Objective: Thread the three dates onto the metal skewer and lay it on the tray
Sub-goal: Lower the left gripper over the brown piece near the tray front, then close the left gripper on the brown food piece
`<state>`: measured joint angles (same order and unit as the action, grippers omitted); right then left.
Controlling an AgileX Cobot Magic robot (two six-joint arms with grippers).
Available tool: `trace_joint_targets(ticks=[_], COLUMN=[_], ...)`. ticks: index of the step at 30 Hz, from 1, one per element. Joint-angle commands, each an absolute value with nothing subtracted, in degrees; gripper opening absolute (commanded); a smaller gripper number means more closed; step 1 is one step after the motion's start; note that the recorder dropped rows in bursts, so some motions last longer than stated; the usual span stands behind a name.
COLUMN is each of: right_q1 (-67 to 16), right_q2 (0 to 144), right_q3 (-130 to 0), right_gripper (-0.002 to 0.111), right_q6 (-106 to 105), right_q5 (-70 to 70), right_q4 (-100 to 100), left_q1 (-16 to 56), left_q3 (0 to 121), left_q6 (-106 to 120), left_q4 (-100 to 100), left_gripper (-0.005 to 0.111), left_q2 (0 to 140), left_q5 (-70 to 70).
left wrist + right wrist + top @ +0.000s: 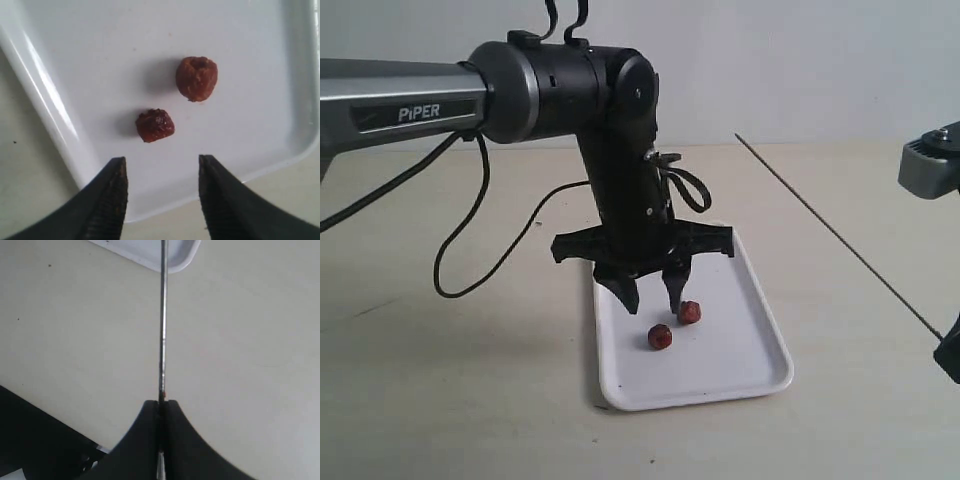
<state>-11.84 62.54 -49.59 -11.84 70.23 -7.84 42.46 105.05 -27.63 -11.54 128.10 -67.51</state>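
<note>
Two dates (660, 337) lie together on the tray (745, 365) beneath the left gripper (652, 298), whose jaws hang spread and empty, likely lining up a pick; no third shows. Rightward, the right gripper (163, 407) is clenched on the end of the metal skewer (830, 230), presenting it like a spike, its long axis slanting left toward the far edge of the worktop (440, 400).

Grey arm (390, 95) lettered PIPER, black wrist (620, 150), looping cables (436, 272), ridged black left end effector (162, 160).
</note>
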Motion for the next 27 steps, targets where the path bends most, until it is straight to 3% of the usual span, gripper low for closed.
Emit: trace_joint_targets(ticks=[1, 27], right_q1=[-11.7, -11.7], right_q2=[62.1, 62.1], right_q3=[-49.4, -49.4], right_gripper=[0.000, 0.000], right_q6=[-11.9, -12.6], right_q5=[70.0, 70.0], right_q4=[-8.0, -8.0], left_q1=[42.7, 42.7], left_q3=[105.5, 105.5], left_q6=[-28.9, -30.2], left_q4=[-11.4, -14.2], left_gripper=[0.046, 0.046], left_q2=[129.5, 134.6], left_q5=[-67.1, -63.1])
